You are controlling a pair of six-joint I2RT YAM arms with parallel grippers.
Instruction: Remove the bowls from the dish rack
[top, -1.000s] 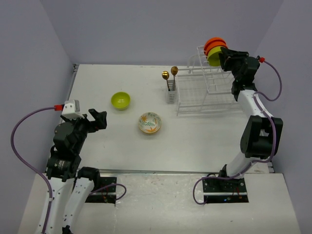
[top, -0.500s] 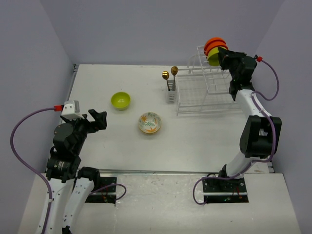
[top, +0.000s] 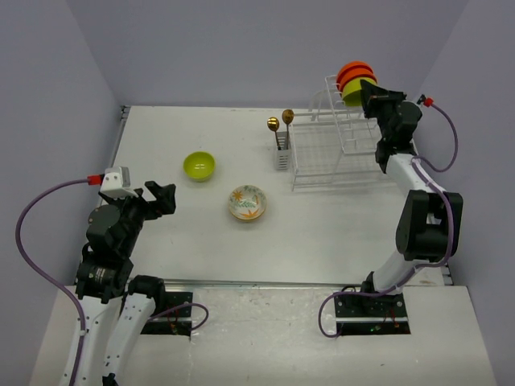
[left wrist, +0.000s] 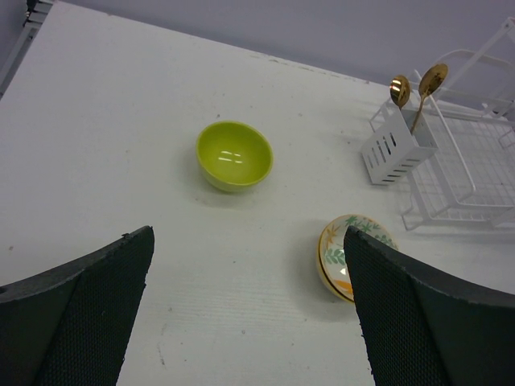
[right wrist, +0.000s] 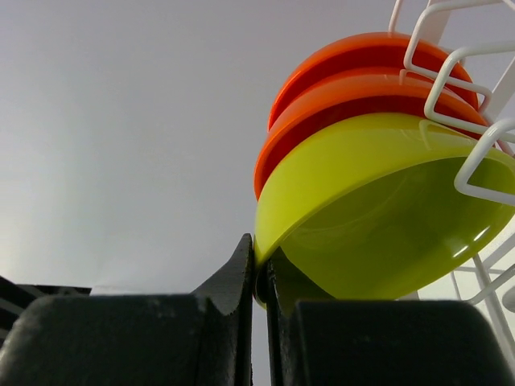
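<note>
Bowls unloaded, two: loose green bowl (top: 199,166) and floral bowl (top: 247,202), both upright on the table (top: 161,129), well apart from the dish rack (top: 334,157). Bowls left to unload, three: two orange bowls (right wrist: 354,88) and racked green bowl (right wrist: 378,217), on edge in the upper tier. Right gripper (right wrist: 259,273): pressed together on the racked green bowl's rim. Left gripper (left wrist: 249,265): spread wide, holding nothing, above the table. Progress, by estimate: under halfway.

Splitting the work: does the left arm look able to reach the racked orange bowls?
Probably not: the orange bowls sit far across the table from the left gripper, behind the green bowl the right gripper pinches.
</note>
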